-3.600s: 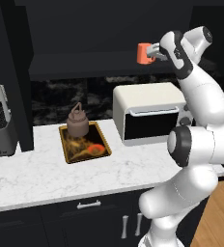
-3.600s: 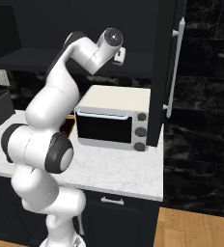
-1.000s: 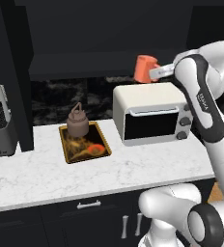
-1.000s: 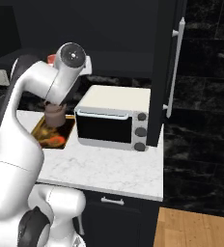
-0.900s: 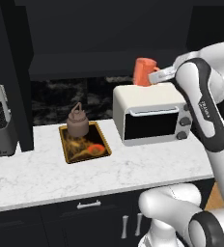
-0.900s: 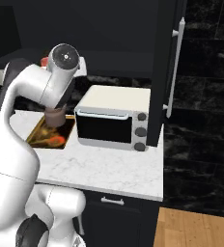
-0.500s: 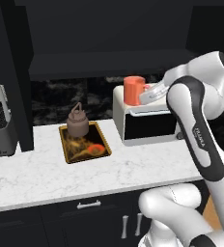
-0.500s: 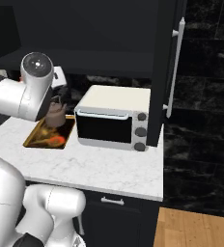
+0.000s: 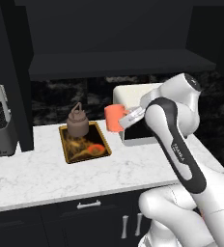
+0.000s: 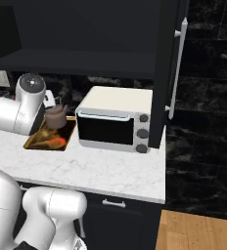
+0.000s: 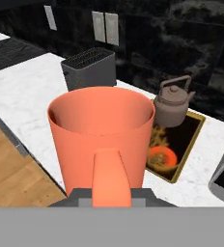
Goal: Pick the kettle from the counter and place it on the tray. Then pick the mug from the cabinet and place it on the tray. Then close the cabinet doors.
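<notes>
My gripper [image 9: 125,120] is shut on the handle of the orange-red mug [image 9: 114,117], which hangs upright in the air just right of the tray [image 9: 99,137], above the counter [image 9: 46,171]. In the hand view the mug [image 11: 102,135] sits close in front, its handle [image 11: 106,181] between the fingers. The brown kettle [image 9: 77,122] stands on the far end of the yellow-rimmed tray [image 11: 189,144]; the kettle [image 11: 173,103] is beyond the mug. In the right base view my arm hides the mug; kettle [image 10: 56,116] and tray [image 10: 34,141] show. The cabinet [image 9: 119,65] above is open.
A white toaster oven [image 10: 115,124] stands right of the tray, behind my arm. A dark toaster [image 11: 90,67] sits at the counter's left end. The open right cabinet door [image 10: 160,73] with its silver handle [image 10: 176,68] juts out by the oven; the left door [image 9: 15,82] hangs beside the toaster.
The arm has swung the mug down and left from beside the cabinet shelf, across the front of the toaster oven, to a spot next to the tray. Kettle and tray are unmoved.
</notes>
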Available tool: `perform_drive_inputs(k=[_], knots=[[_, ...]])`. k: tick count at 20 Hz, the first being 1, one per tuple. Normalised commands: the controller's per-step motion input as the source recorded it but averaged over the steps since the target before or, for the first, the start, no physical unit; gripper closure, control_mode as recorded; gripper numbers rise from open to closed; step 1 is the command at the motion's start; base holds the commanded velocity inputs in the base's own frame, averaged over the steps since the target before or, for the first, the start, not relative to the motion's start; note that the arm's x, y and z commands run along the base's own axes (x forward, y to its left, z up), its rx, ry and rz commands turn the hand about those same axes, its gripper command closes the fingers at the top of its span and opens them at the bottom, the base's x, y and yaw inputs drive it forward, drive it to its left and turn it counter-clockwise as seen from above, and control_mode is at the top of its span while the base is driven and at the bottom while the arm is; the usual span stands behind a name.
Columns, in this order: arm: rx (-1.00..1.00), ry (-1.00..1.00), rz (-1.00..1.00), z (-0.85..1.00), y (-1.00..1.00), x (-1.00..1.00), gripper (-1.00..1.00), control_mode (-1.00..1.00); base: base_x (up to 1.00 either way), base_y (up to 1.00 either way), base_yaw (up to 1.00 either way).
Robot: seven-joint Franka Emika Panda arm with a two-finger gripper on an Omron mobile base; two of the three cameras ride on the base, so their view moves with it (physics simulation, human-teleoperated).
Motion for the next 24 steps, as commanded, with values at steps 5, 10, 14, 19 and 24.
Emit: perform_drive_inputs(k=[5,10,14,19,24], knots=[[0.00,0.17,0.04,-0.70,0.37,0.03,1.00,-1.00,0.00,0.00,0.00],[0.00,0.12,0.03,-0.66,0.18,0.12,1.00,-1.00,0.00,0.00,0.00],[0.00,0.08,0.00,-0.49,0.04,0.25,1.00,-1.00,0.00,0.00,0.00],[0.01,-0.03,0.00,-0.40,0.05,0.25,1.00,-1.00,0.00,0.00,0.00],[0.05,-0.01,0.00,-0.21,0.01,0.30,1.00,-1.00,0.00,0.00,0.00]])
